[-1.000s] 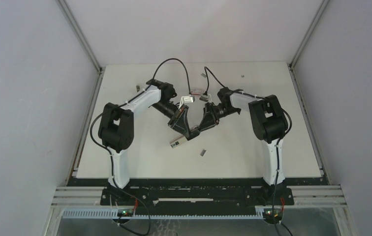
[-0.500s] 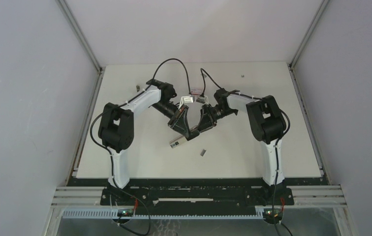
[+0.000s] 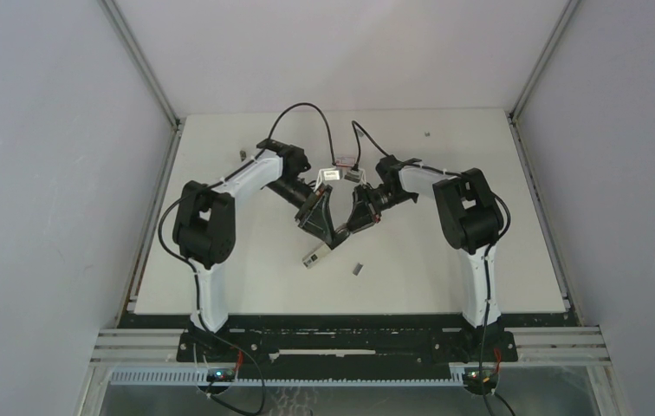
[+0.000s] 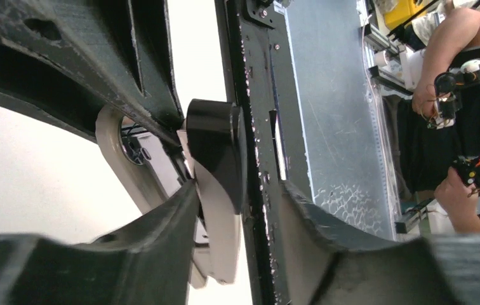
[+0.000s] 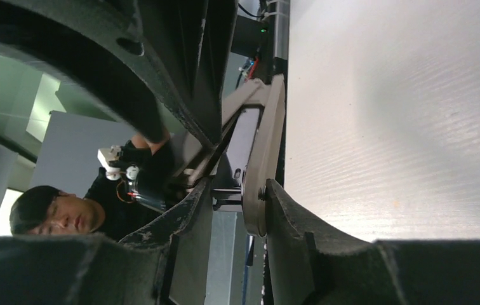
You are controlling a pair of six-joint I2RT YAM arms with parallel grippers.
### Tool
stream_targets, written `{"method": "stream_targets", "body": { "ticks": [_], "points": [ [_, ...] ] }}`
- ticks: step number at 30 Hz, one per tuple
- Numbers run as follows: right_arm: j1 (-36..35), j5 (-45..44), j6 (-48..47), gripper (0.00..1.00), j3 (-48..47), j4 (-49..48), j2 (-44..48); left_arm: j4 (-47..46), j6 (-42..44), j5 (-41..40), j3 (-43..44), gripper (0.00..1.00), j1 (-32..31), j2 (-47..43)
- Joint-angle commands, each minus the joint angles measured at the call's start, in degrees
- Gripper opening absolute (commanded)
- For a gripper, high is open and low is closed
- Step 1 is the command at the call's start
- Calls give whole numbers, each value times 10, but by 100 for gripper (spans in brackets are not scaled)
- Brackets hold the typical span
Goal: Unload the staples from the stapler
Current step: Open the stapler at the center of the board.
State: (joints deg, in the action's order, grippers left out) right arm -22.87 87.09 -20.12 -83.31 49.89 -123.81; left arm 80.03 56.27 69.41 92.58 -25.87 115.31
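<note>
The grey stapler (image 3: 313, 256) hangs between my two grippers over the middle of the table, its free end pointing down towards the near left. My left gripper (image 3: 322, 224) is opening around it. In the left wrist view (image 4: 237, 203) a grey stapler arm (image 4: 218, 216) with a black cap lies against the left finger. My right gripper (image 3: 352, 224) is shut on the other end. In the right wrist view (image 5: 237, 190) a grey stapler arm (image 5: 264, 159) presses on the right finger, and a darker part reaches the left one. A short strip of staples (image 3: 358, 269) lies on the table just below.
A flat red-and-white box (image 3: 344, 160) and a small white piece (image 3: 331, 176) lie behind the grippers. Tiny metal bits lie at the far left (image 3: 242, 154) and far right (image 3: 426, 134). The table's black near edge (image 3: 350, 319) runs in front of the arm bases.
The right gripper has shifted a little left towards the left gripper. The stapler's free end has dropped slightly towards the near right. The right gripper has closed on the stapler, and the left is opening.
</note>
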Motion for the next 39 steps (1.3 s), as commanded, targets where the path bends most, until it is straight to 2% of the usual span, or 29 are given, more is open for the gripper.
{"method": "stream_targets", "body": {
  "ticks": [1, 4, 5, 6, 8, 10, 14, 17, 25, 29, 37, 39],
  "points": [
    [10, 16, 24, 29, -18, -22, 15, 6, -38, 22, 40, 59, 18, -5],
    [17, -8, 67, 29, -8, -58, 20, -20, -86, -9, 58, 87, 30, -17],
    [20, -16, 87, 28, -1, -77, 21, -48, -123, -29, 59, 96, 32, -27],
    [22, -28, 110, 28, 7, -100, 24, -94, -176, -60, 51, 100, 32, -42],
    [28, -51, 160, 28, 20, -143, 27, -227, -300, -142, 12, 100, 29, -83],
    [34, -70, 204, 28, 32, -182, 34, -318, -364, -240, -24, 99, 20, -117],
    [45, -114, 282, 27, 54, -245, 55, -350, -401, -365, -21, 100, -12, -130],
    [55, -130, 328, 28, 69, -287, 65, -368, -403, -437, -26, 100, -60, -143],
    [90, -153, 407, 27, 105, -360, 82, -370, -388, -516, 1, 98, -164, -133],
    [97, -157, 401, 26, 105, -353, 83, -354, -387, -541, 41, 88, -183, -93],
    [100, -164, 397, 26, 104, -349, 84, -321, -372, -578, 120, 76, -194, -21],
    [100, -165, 395, 26, 105, -347, 85, -312, -368, -581, 131, 68, -194, -8]
  ]
}}
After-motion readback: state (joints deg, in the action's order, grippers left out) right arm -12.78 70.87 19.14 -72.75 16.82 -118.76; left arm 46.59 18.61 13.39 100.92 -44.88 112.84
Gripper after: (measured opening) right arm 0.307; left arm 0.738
